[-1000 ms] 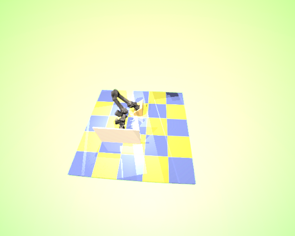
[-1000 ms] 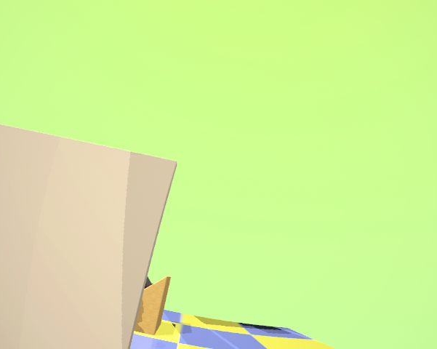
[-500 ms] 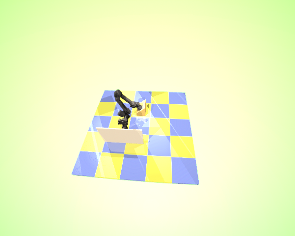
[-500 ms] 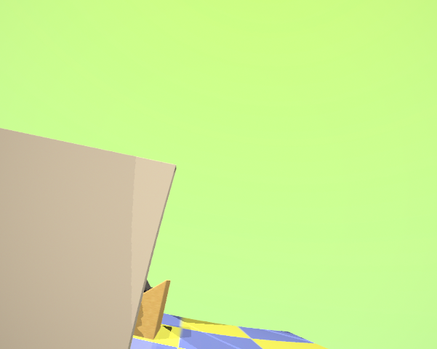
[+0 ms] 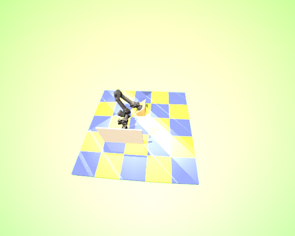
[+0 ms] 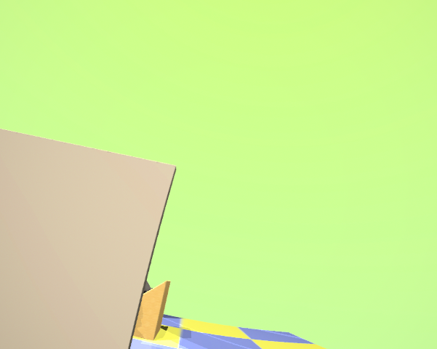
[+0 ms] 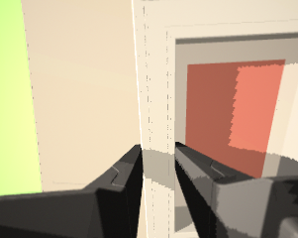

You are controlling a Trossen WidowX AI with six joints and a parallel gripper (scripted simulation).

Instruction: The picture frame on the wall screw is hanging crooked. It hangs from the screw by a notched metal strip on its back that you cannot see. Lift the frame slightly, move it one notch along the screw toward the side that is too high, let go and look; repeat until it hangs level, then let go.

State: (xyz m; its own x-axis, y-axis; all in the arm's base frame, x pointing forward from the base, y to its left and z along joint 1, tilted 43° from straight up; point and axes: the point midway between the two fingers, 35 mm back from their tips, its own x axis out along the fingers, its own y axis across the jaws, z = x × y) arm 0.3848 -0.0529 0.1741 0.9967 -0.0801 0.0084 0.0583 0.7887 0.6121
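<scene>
The picture frame point(image 7: 155, 84) has a pale border around a red picture point(image 7: 210, 99). It is in front of the beige wall panel point(image 7: 81, 99) point(image 5: 121, 135) point(image 6: 71, 233). My gripper point(image 7: 158, 147) is shut on the frame's left border, one finger outside it and one inside. In the wrist view the inner top edge rises slightly to the right. Whether the frame is level, I cannot tell. Its right side is cut off. The screw and the notched strip do not show. The top and exterior views see the panel from behind, which hides the frame and fingertips.
The black arm point(image 5: 121, 103) stands on the blue and yellow checkered floor point(image 5: 157, 166), on the frame's side of the panel. An orange-brown wedge-shaped block point(image 5: 141, 112) point(image 6: 150, 315) stands close to part of the arm, away from the panel.
</scene>
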